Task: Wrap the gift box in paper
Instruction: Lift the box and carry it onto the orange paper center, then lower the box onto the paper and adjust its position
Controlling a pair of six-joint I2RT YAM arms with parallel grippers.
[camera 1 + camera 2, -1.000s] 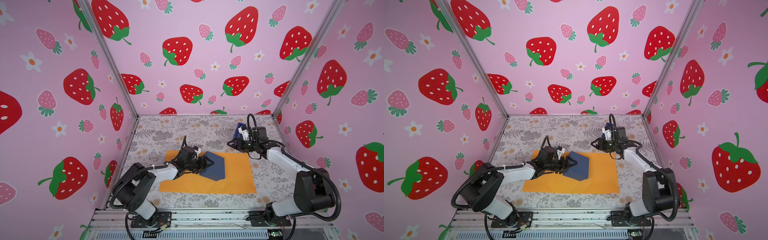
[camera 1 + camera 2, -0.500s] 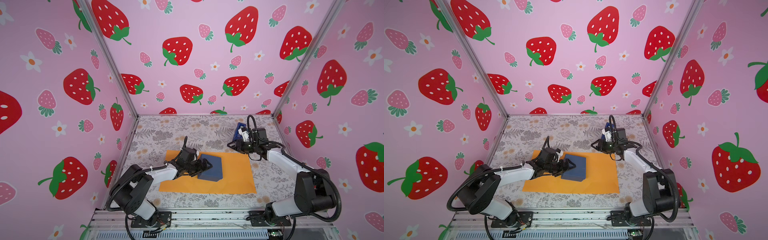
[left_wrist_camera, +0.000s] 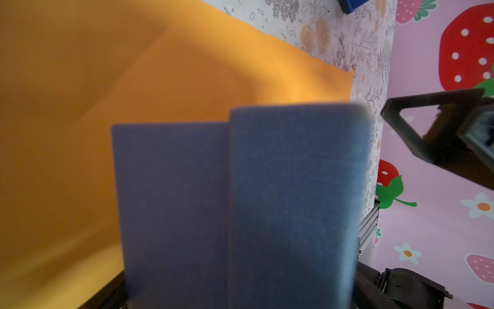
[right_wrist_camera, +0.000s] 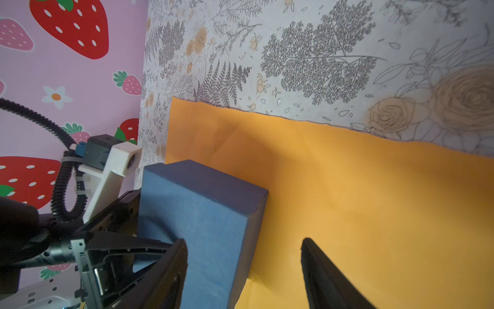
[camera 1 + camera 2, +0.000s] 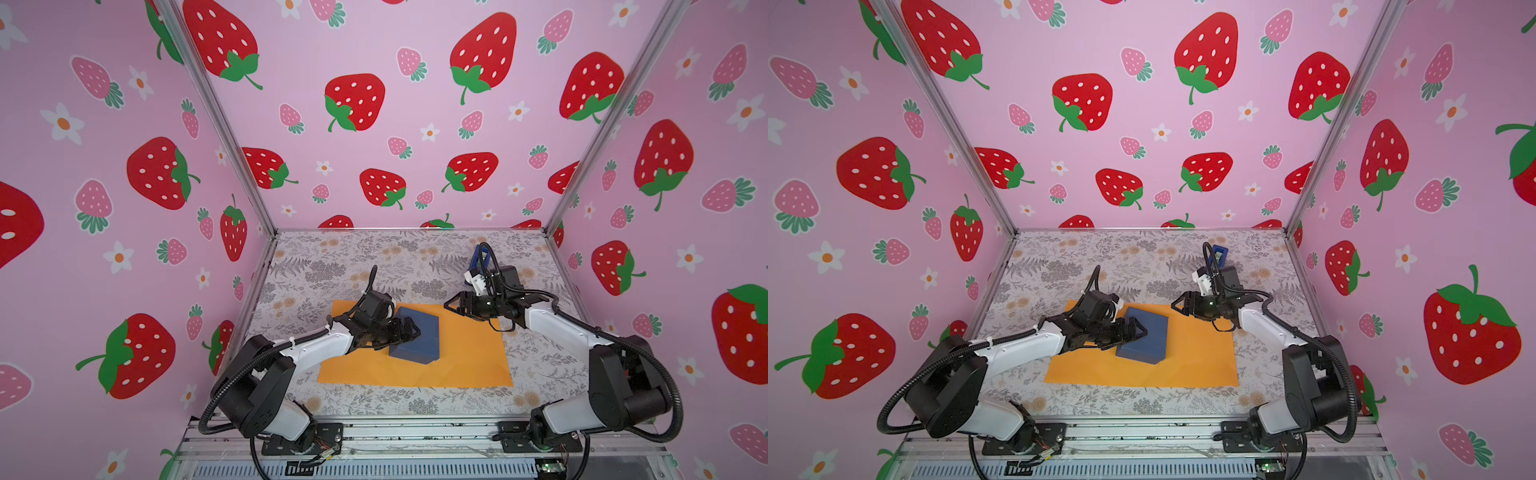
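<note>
The slate-blue gift box [image 5: 417, 338] [image 5: 1144, 338] is held in my left gripper over the middle of the orange paper [image 5: 469, 353] [image 5: 1200, 357], which is spread on the floral table cover. My left gripper [image 5: 409, 330] [image 5: 1138, 332] is at the box's left side with its jaws closed on it. In the left wrist view the box [image 3: 240, 200] fills the space between them and hides most of both fingers. My right gripper [image 5: 451, 307] [image 4: 243, 240] hovers open and empty over the paper's far right part, pointing at the box [image 4: 203, 214].
A bright-blue tape dispenser [image 5: 478, 259] [image 5: 1219, 253] stands at the back right, behind the right arm. Pink strawberry walls close in three sides. The paper's right part [image 4: 374, 200] is bare.
The box stood tilted in the left gripper's hold and is still held there. The left jaws are still closed on the box. The right jaws have spread further.
</note>
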